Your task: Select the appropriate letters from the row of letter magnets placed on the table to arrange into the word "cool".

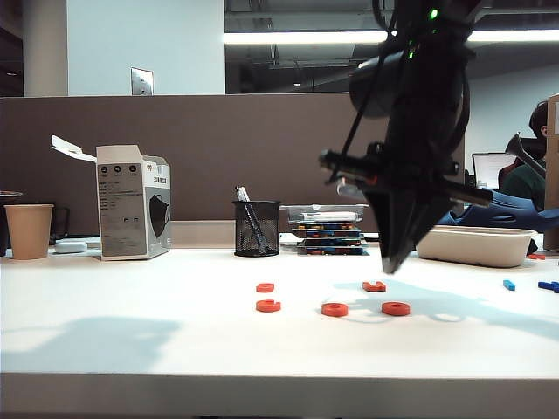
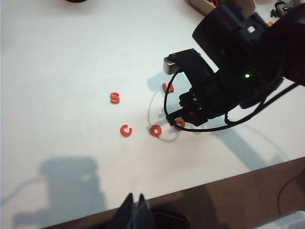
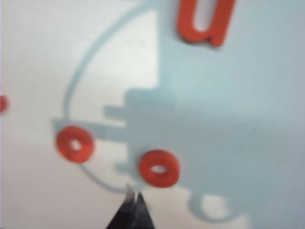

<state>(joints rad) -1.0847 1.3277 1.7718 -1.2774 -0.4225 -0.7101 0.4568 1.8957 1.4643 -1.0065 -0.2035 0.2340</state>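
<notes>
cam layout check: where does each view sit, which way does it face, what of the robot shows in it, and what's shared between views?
Exterior: low at the table front edge, facing the partition; right arm with its shut right hand above the letters.
Left wrist: high on the left arm, looking down; shut left hand tips, plus the right arm.
Right wrist: close above the table; shut right hand tips near an o ring.
Shared: both o rings; also the u.

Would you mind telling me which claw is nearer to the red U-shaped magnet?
The right. The right claw, shut, hangs just above the table close beside the red U-shaped magnet. The left claw sits far back, off beyond the table's edge.
</notes>
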